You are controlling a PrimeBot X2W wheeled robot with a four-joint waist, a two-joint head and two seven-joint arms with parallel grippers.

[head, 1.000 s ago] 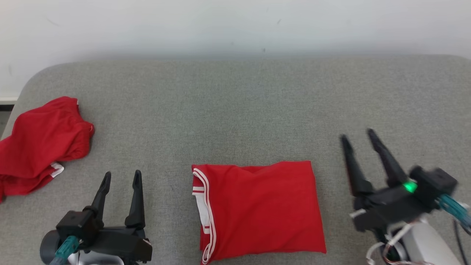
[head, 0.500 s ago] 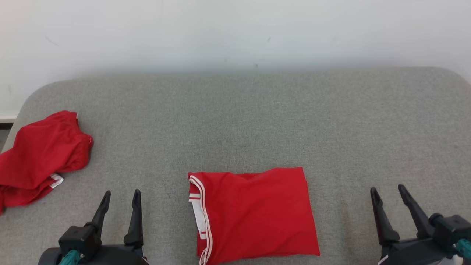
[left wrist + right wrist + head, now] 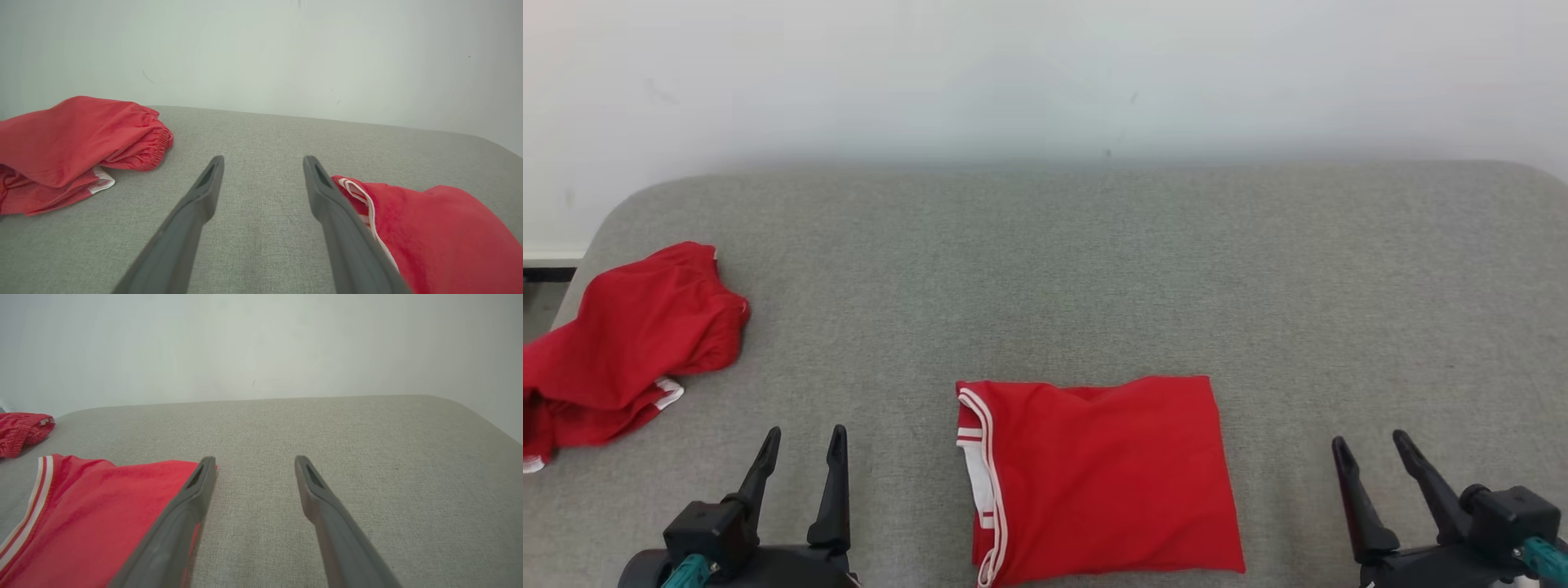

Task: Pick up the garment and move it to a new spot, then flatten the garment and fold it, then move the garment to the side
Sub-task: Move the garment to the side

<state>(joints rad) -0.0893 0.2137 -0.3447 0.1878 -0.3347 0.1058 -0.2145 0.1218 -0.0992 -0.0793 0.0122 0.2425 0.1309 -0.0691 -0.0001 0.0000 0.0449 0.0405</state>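
Folded garment [image 3: 1098, 478]: red, with white-and-red striped trim down its left edge. It lies flat as a rough rectangle on the grey padded surface [image 3: 1094, 269], near the robot's side.

Left gripper [image 3: 805, 434]: to the left of the folded garment and apart from it. Its fingers are spread wide, hold nothing and point away from the robot. In the left wrist view the trimmed edge of the folded garment shows just past the right-hand finger.

Right gripper [image 3: 1370, 441]: to the right of the folded garment and apart from it. Its jaws are likewise wide and empty. In the right wrist view a plain corner of the folded garment shows behind the left-hand finger.

Crumpled garment [image 3: 637, 335]: a second red piece with a gathered hem, well to the left of the folded garment and farther from the robot.

Wall [image 3: 1045, 73]: pale, well beyond the folded garment.
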